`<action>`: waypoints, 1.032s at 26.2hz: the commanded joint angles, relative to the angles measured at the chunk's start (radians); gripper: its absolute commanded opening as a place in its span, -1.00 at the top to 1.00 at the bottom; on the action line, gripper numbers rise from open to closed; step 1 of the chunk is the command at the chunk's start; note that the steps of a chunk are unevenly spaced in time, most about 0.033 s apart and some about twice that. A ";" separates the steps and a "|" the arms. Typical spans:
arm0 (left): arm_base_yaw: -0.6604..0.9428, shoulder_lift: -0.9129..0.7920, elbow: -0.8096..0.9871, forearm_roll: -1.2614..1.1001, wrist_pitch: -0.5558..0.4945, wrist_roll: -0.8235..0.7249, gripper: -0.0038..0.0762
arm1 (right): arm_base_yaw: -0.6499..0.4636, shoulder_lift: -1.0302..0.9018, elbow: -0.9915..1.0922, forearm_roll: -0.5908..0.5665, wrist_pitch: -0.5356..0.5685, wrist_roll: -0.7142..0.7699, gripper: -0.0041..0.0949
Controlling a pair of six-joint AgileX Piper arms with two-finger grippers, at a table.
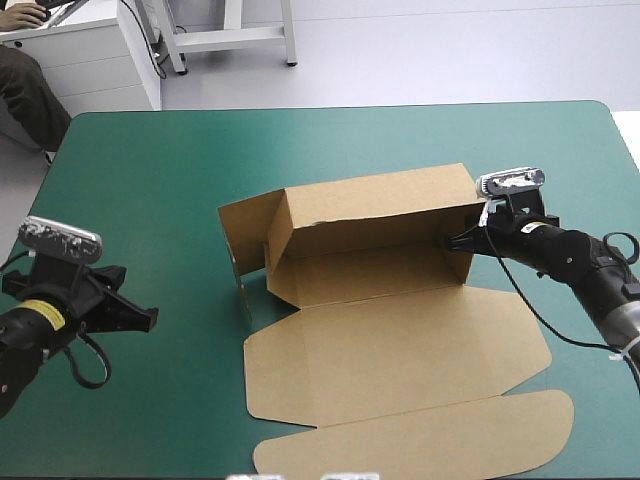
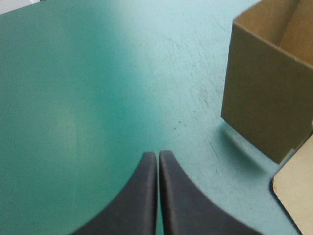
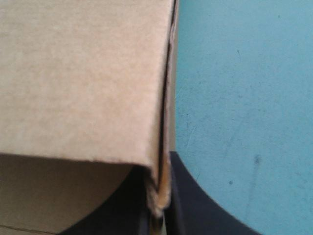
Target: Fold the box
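Box partly raised on the table; right gripper clamped on its end wall, left gripper idle.

High view: the brown box [image 1: 370, 240] stands on the teal-green cover [image 1: 150, 180] with back and end walls raised, and its lid [image 1: 390, 350] lies flat on the near side. The right gripper [image 1: 458, 242] meets the box's right end wall, while the left gripper [image 1: 140, 318] sits well apart from the box's left end. Left wrist view: the left gripper [image 2: 157, 155] has its black fingers together in a point with nothing between them, and a box corner [image 2: 264, 98] is ahead and off to one side. Right wrist view: the right gripper [image 3: 159, 205] pinches the doubled edge of the box [image 3: 83, 73] wall.
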 commanded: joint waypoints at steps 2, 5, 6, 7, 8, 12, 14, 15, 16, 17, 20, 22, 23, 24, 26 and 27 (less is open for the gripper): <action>-0.001 -0.074 0.087 0.010 -0.107 -0.017 0.92 | -0.002 -0.035 -0.034 0.007 -0.007 0.006 0.94; -0.001 -0.081 0.093 0.019 -0.124 -0.013 0.92 | -0.002 -0.072 -0.079 0.007 0.058 0.019 0.93; -0.001 -0.081 0.093 0.021 -0.135 -0.010 0.92 | -0.002 -0.081 -0.095 0.005 0.092 0.018 0.93; -0.001 -0.081 0.093 0.021 -0.144 -0.010 0.92 | -0.002 -0.085 -0.118 -0.004 0.134 0.024 0.94; -0.001 -0.081 0.093 0.021 -0.151 -0.010 0.92 | -0.002 -0.089 -0.139 -0.013 0.173 0.033 0.94; -0.001 -0.081 0.093 0.023 -0.169 -0.010 0.92 | -0.002 -0.089 -0.282 -0.157 0.408 0.200 0.94; -0.001 -0.081 0.093 0.023 -0.175 -0.010 0.92 | -0.002 -0.085 -0.338 -0.237 0.485 0.283 0.94; -0.001 -0.081 0.093 0.023 -0.187 -0.010 0.92 | -0.002 -0.081 -0.365 -0.265 0.530 0.311 0.94; -0.001 -0.081 0.093 0.023 -0.196 -0.010 0.92 | -0.002 -0.069 -0.389 -0.290 0.572 0.335 0.94; -0.001 -0.081 0.093 0.023 -0.206 -0.010 0.92 | -0.002 -0.058 -0.406 -0.308 0.613 0.348 0.94; -0.001 -0.081 0.093 0.023 -0.235 -0.010 0.92 | -0.002 -0.008 -0.456 -0.332 0.710 0.364 0.94; -0.001 -0.081 0.093 0.023 -0.240 -0.010 0.92 | -0.002 0.025 -0.471 -0.334 0.725 0.364 0.95; -0.001 -0.081 0.093 0.026 -0.240 -0.010 0.92 | -0.002 0.051 -0.474 -0.334 0.725 0.364 0.95; -0.001 -0.081 0.093 0.034 -0.240 -0.010 0.92 | -0.002 0.069 -0.475 -0.334 0.721 0.367 0.95; -0.001 -0.081 0.093 0.044 -0.240 -0.010 0.92 | -0.002 0.121 -0.481 -0.334 0.716 0.368 0.95; -0.001 -0.081 0.093 0.049 -0.240 -0.010 0.92 | -0.002 0.149 -0.485 -0.334 0.716 0.370 0.95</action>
